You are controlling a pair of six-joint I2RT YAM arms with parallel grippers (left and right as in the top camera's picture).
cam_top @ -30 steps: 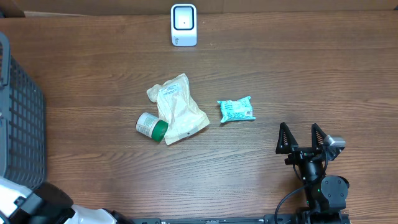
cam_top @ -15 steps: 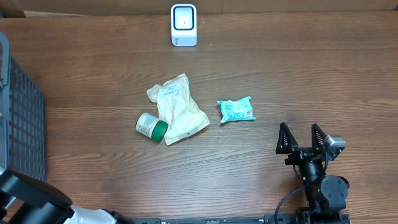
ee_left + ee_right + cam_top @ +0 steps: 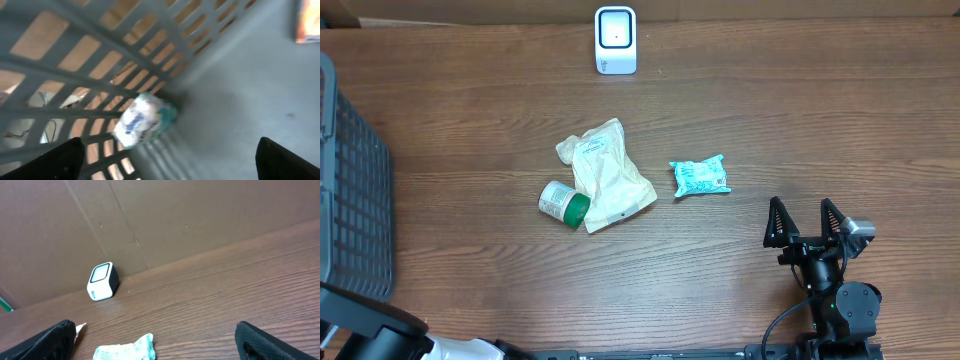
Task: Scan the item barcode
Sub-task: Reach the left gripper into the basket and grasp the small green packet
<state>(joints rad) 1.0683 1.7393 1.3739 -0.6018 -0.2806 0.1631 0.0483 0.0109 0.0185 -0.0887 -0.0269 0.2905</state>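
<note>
Far left: grey basket point(image 3: 350, 200) holding a white-and-teal packet point(image 3: 142, 120), left end effector point(image 3: 170, 165) over it, spread wide, empty; on the surface point(image 3: 820, 100), green-capped bottle point(image 3: 563, 203) touching tan pouch point(image 3: 608, 175); white scanner point(image 3: 615, 40) at far edge; teal wrapper point(image 3: 699, 177) just right of pouch; far right: right end effector point(image 3: 805, 222) spread wide, empty.

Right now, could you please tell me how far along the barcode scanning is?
Not yet done: a white-blue packet and another item still lie in the basket. In hand: nothing; left end effector and right end effector are open and empty. Done, apparently: the pouch, bottle and teal packet on the table, away from the scanner.
</note>
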